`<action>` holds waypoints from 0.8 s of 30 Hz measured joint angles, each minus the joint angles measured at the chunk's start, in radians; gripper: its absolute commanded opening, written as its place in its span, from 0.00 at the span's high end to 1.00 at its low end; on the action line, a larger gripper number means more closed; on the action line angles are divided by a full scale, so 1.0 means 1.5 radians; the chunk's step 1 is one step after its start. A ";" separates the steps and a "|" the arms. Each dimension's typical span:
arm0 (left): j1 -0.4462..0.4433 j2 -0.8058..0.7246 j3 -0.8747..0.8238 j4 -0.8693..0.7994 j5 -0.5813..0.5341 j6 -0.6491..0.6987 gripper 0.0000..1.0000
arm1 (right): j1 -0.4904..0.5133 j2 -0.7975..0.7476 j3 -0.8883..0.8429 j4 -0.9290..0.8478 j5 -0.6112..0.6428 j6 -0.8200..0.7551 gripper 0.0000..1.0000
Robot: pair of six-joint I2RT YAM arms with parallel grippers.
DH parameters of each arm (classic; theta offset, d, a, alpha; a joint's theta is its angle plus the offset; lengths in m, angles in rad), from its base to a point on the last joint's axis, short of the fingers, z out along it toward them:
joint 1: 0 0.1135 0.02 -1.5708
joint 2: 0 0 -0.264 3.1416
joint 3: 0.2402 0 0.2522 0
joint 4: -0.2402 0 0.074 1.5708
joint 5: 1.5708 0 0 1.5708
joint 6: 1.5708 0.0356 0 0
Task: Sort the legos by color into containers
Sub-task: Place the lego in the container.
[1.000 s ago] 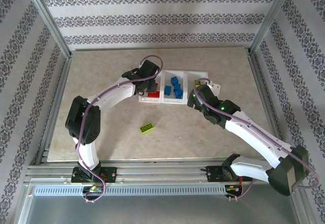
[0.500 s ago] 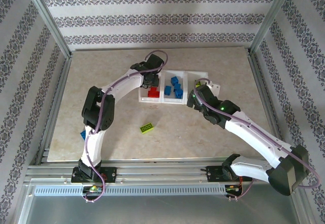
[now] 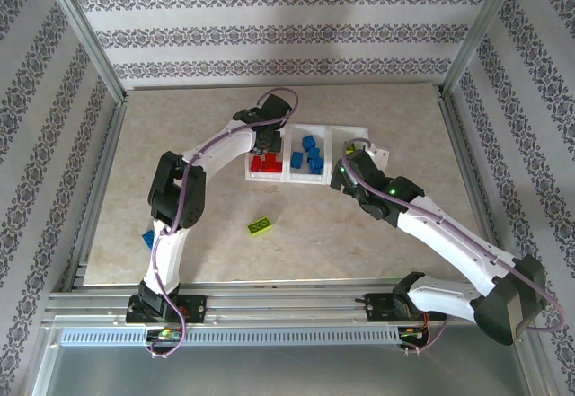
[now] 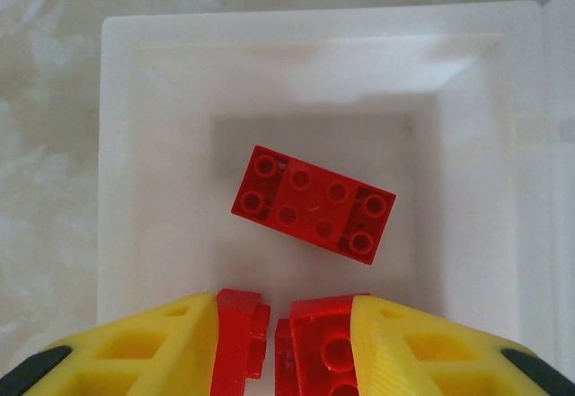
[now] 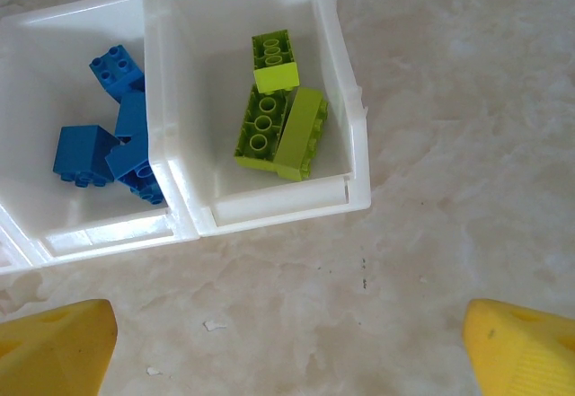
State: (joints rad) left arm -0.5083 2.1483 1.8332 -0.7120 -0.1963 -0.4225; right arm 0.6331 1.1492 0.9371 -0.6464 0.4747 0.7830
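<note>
A blue lego [image 3: 147,237] lies loose at the counter's [image 3: 198,118] far left, a lime lego [image 3: 260,225] nearer the middle; the left end effector [image 4: 283,329] hangs over the red compartment of the containers [image 4: 153,46], fingers slightly parted around two red legos [image 4: 319,347]; whether it grips them I cannot tell; this looks like the drop-off step. The right end effector [image 5: 287,342] gapes wide and empty beside the lime compartment; next, a loose lego needs fetching.

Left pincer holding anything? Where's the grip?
Cannot tell: two red bricks sit inside the left pincer, a gap parting them.
</note>
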 measured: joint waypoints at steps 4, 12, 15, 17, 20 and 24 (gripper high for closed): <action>0.000 -0.017 -0.008 0.001 0.000 0.000 0.51 | 0.000 0.000 0.000 0.000 0.000 0.000 0.01; 0.000 -0.139 -0.072 0.012 0.000 -0.004 0.29 | 0.013 0.005 0.000 0.000 0.000 0.000 0.02; 0.001 -0.189 -0.105 0.026 0.000 -0.010 0.15 | 0.021 0.011 0.000 0.000 0.001 0.000 0.02; 0.004 -0.223 -0.134 0.040 0.001 -0.018 0.03 | 0.028 0.017 0.000 0.000 0.001 0.000 0.02; 0.014 -0.270 -0.185 0.062 0.002 -0.027 0.00 | 0.044 0.031 0.002 0.000 0.003 0.000 0.02; 0.037 -0.334 -0.262 0.079 0.002 -0.046 0.00 | 0.068 0.058 0.011 0.000 0.002 -0.002 0.02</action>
State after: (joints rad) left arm -0.4530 1.6470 1.4406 -0.5934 -0.1932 -0.4911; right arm 0.7345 1.2369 0.9539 -0.6460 0.4770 0.7803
